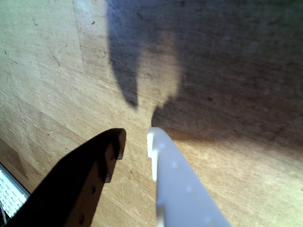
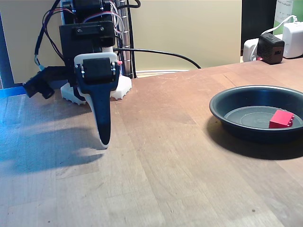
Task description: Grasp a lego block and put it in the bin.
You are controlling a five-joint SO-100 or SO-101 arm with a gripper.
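The lego block lies inside the bin near the desk's right edge; I judge the placing done, nothing left. My hand holds nothing, fingers narrowly apart, tips hanging just above bare desk well left of the bin. The wrist view reveals that gap; the fixed view shows block and bin.

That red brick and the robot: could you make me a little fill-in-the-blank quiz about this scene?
1. The red lego block lies inside the ____.
2. The table is made of ____.
3. The tool holds ____ between its fingers.
4. In the fixed view, the dish sits to the ____ of the arm.

Missing words: bin; wood; nothing; right.
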